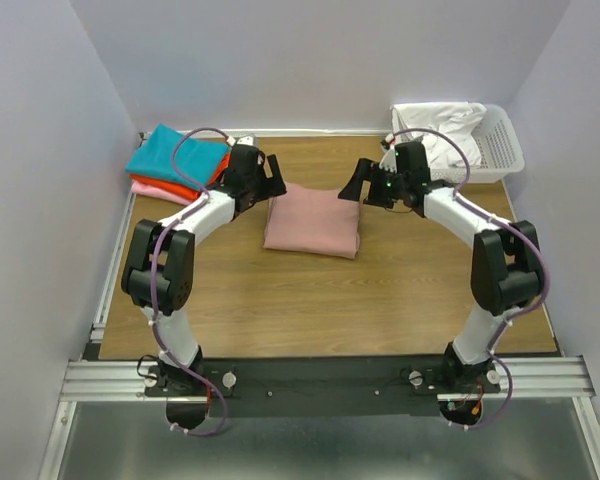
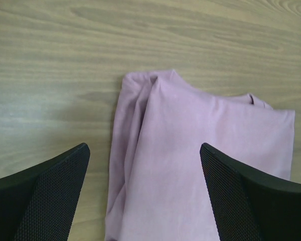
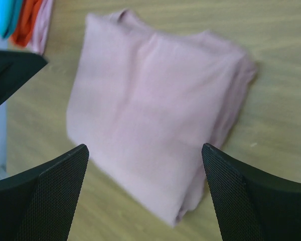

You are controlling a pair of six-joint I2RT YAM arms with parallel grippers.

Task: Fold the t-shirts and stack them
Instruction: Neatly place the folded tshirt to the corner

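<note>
The left gripper [image 1: 271, 179] and right gripper [image 1: 357, 184] hang wide open, empty, flanking the pink tee [image 1: 313, 222]. The fold seems done, though the view is blurred. Next: grip it and carry it to the stack [image 1: 172, 166] at ten o'clock.

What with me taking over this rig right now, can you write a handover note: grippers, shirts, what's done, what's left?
Left gripper: open, empty, over the far-left corner of the folded dusty-pink cotton t-shirt.
Right gripper: open, empty, over its far-right corner.
The shirt lies mid-table, apart from the stack of folded teal, orange-red and pink shirts at far left.
Done: pink shirt folded.
Left: move it onto the stack. The white fabric in the white plastic mesh basket, far right, probably needs folding too.
</note>
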